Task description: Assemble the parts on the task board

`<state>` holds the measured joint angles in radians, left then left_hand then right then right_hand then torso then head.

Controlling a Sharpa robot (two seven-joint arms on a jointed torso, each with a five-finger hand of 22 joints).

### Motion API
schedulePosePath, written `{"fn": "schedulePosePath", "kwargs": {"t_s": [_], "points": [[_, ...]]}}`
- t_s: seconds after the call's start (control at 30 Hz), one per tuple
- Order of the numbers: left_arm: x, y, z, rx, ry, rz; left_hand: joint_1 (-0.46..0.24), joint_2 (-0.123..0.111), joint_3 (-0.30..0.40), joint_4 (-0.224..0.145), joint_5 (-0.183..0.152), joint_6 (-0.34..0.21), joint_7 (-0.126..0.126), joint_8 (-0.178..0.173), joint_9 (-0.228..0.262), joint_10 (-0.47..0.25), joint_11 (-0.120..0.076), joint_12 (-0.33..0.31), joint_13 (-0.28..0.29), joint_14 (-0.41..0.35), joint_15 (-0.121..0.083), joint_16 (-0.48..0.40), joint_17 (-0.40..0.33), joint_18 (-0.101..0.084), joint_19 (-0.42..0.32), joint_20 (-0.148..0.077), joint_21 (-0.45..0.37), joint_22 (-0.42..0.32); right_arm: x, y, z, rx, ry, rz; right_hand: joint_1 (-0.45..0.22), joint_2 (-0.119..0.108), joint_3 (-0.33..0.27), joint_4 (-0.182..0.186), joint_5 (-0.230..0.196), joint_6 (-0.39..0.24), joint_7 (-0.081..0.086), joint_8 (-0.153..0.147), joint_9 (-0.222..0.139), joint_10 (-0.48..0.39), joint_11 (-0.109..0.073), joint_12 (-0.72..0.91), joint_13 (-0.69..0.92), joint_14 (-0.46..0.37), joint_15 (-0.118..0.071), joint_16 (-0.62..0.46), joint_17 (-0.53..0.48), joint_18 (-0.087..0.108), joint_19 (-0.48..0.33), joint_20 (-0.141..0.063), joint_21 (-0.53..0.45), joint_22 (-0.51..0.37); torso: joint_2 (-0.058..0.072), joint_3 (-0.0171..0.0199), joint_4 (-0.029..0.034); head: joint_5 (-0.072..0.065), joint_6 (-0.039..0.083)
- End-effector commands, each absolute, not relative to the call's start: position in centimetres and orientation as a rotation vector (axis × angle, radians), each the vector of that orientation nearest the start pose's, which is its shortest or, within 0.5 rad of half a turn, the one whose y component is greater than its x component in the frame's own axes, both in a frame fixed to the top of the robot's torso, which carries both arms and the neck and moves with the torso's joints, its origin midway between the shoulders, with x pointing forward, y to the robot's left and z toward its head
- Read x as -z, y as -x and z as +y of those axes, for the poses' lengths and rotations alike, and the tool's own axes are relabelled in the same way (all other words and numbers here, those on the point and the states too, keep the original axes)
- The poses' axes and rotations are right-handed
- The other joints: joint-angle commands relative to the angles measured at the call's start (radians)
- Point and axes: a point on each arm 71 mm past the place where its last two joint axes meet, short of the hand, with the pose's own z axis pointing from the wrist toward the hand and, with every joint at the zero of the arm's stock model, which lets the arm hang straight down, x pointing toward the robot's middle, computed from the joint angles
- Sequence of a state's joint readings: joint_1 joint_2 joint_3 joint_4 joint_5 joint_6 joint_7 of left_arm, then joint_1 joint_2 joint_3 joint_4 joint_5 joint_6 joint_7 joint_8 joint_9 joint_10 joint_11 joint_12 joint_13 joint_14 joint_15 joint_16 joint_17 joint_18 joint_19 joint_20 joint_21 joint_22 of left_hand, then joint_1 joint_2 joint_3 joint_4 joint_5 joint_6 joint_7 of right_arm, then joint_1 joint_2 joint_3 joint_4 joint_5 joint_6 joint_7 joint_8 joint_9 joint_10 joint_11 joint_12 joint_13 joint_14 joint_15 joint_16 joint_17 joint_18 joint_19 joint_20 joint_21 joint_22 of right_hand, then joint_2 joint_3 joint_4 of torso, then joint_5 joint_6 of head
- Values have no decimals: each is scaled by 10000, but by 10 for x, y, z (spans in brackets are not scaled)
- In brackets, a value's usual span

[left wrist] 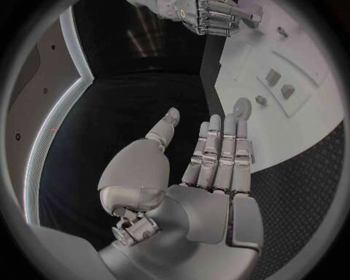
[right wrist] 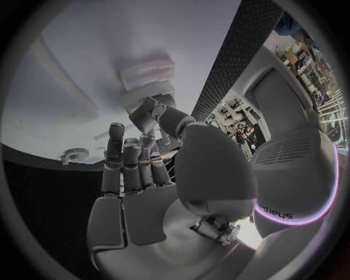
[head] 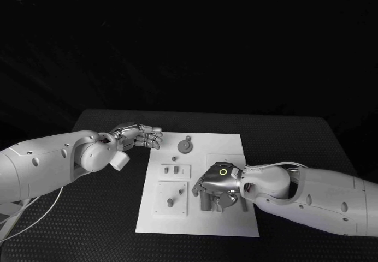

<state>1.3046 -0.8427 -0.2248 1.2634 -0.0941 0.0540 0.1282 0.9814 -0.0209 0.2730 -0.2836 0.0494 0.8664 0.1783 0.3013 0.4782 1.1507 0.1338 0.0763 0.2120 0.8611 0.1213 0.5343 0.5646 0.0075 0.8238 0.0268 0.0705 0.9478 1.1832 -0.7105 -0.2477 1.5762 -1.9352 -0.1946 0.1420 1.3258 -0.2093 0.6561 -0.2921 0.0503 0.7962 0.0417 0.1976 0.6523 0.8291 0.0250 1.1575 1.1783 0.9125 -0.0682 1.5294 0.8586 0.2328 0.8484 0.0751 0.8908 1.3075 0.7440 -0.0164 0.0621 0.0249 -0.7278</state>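
The white task board [head: 224,146] lies in the middle of the black table. A round gear-like part [head: 184,146] sits near its far edge, and small parts [head: 172,170] stand in a raised plate on its left half. My left hand [head: 139,136] hovers at the board's far left corner with straight fingers [left wrist: 219,153] and the thumb apart, holding nothing; the gear part [left wrist: 242,108] lies just beyond its fingertips. My right hand [head: 217,184] is low over the board's near right half. Its fingers [right wrist: 128,166] are straight, and its thumb tip hangs over dark pieces.
More parts lie on the board's near left plate [head: 171,203]. Dark pieces [head: 208,203] show under my right hand. Bare black table [head: 94,218] surrounds the board. The right hand [left wrist: 215,14] and the gear [right wrist: 73,155] also appear in the opposite wrist views.
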Motion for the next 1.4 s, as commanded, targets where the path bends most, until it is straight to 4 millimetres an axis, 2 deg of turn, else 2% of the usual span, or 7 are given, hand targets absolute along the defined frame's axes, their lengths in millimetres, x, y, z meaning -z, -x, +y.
{"fn": "schedulePosePath", "kwargs": {"t_s": [0.03, 0.3, 0.8, 0.97, 1.07, 1.17, 1.4], "points": [[219, -515, 275, 13504, 10628, 18885, -110, 13, 18, -31, -3, -80, -5, -56, -10, -23, -30, -6, 18, 4, 20, -52, 18, 57, -20, -31, 11, -13, 265, -405, -107, -7494, 10786, 16371, 68, 82, 106, 7, -17, 101, 13, 59, 14, -41, 7, 94, -13, -52, -3, 88, 10, 33, -63, 33, 68, 234, 12, -1, 14, 7, -13], [219, -514, 275, 13501, 10632, 18897, -115, 19, 20, -29, -3, -75, -7, -52, -8, -22, -30, -4, 19, 6, 20, -51, 20, 57, -19, -31, 12, -13, 267, -404, -107, -7358, 10958, 16599, 198, 69, 802, 21, -17, 363, 77, 222, 49, -89, 6, 320, -109, -99, 3, 271, -39, 96, -100, 115, 238, 224, -6, -11, -10, 18, -69], [219, -515, 275, 13487, 10635, 18895, -125, 23, 22, -28, -3, -75, -7, -51, -7, -22, -30, -4, 20, 7, 20, -52, 23, 57, -19, -30, 13, -12, 269, -402, -106, -7156, 11110, 16925, 98, 92, 964, 6, -16, 674, 197, 354, 36, -164, 2, 515, -211, -164, 5, 434, -95, 165, -182, 176, 418, 221, -9, -10, -8, 4, -133], [219, -515, 275, 13504, 10624, 18905, -128, 26, 22, -26, -3, -76, -7, -51, -6, -23, -30, -4, 20, 7, 20, -52, 24, 57, -19, -30, 14, -12, 271, -404, -105, -6843, 11188, 16991, 75, 31, 1003, 10, -18, 480, 102, 218, -83, -283, 24, 555, -263, -276, 23, 463, -129, 175, -274, 220, 451, 210, -11, -15, -9, -13, -125], [219, -515, 275, 13497, 10630, 18902, -129, 29, 24, -27, -3, -77, -6, -52, -6, -24, -30, -5, 20, 7, 20, -52, 25, 58, -19, -31, 14, -12, 272, -406, -105, -6650, 11217, 16990, 50, -113, 1038, 26, -17, 62, -155, -15, -239, -411, 60, 580, -306, -396, 53, 477, -161, 178, -351, 263, 457, 195, -10, -7, -6, -7, -130], [219, -515, 275, 13488, 10633, 18900, -129, 29, 24, -28, -3, -78, -6, -52, -6, -25, -29, -5, 20, 7, 20, -53, 25, 58, -19, -31, 14, -12, 272, -406, -105, -6525, 11271, 16986, 23, -214, 1065, 35, -17, -137, -258, -111, -322, -494, 89, 612, -339, -473, 80, 498, -186, 190, -388, 292, 470, 186, -10, -7, -6, -7, -130], [219, -515, 274, 13517, 10616, 18920, -128, 30, 27, -31, -3, -80, -6, -53, -6, -27, -29, -6, 21, 7, 20, -53, 27, 59, -20, -31, 14, -12, 274, -406, -104, -6397, 11366, 17115, -29, -314, 1083, 50, -17, -312, -334, -177, -389, -579, 123, 658, -379, -551, 112, 531, -215, 206, -414, 325, 488, 179, -9, -12, -10, -20, -129]]}}
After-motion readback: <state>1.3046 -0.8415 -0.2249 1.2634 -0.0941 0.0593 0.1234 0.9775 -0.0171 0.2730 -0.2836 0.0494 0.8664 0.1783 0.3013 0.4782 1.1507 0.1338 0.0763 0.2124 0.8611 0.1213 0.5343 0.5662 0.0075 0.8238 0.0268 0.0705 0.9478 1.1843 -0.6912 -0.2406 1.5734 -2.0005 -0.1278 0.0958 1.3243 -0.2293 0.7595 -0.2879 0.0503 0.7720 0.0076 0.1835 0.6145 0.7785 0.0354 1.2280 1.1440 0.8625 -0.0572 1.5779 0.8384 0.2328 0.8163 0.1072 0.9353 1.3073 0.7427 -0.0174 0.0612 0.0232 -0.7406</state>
